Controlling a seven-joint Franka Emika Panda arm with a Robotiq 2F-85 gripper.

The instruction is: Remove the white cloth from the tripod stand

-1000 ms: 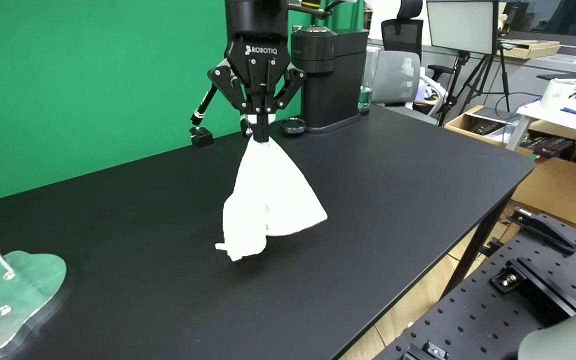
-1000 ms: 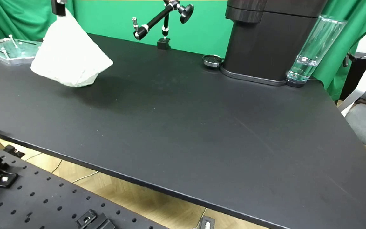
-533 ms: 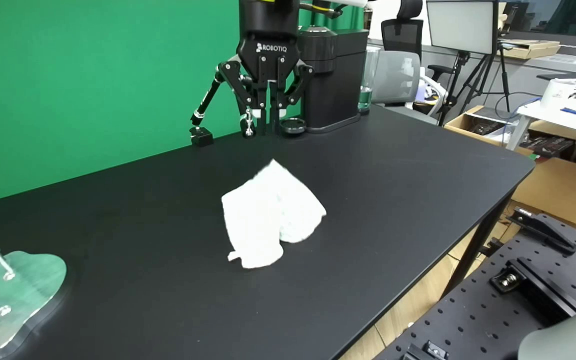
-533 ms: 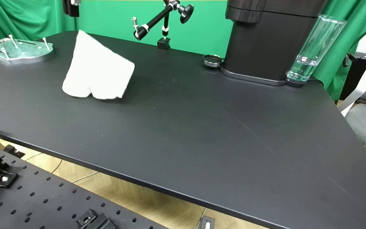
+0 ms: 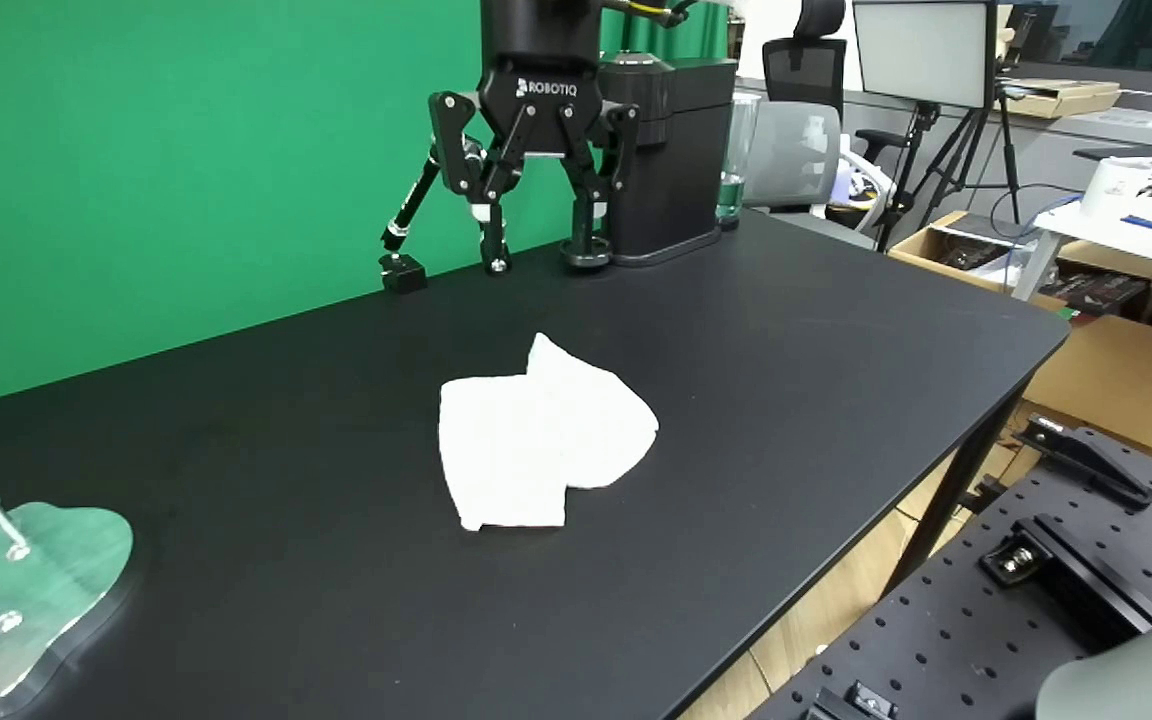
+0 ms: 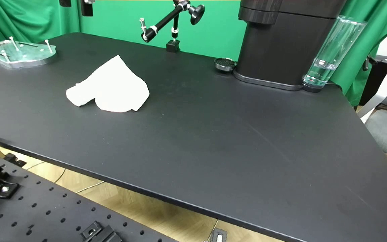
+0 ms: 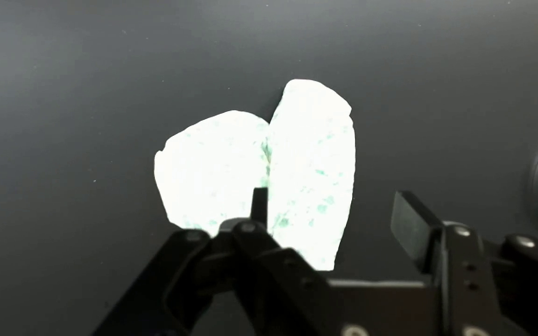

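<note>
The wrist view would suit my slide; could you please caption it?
A white cloth lies in two lobes on the dark tabletop beyond the open jaws.

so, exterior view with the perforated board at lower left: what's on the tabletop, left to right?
Clear bolted plate, white cloth, black jointed stand, small round metal-rimmed tray, black coffee machine, clear cylindrical water tank.

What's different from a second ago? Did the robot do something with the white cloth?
Yes: the gripper let go of the white cloth. Its shut jaws have opened, and it shifted a little right in both exterior views. The cloth was hanging from it; now it has dropped onto the black table. The greenish plate and the black machine stayed put.
</note>
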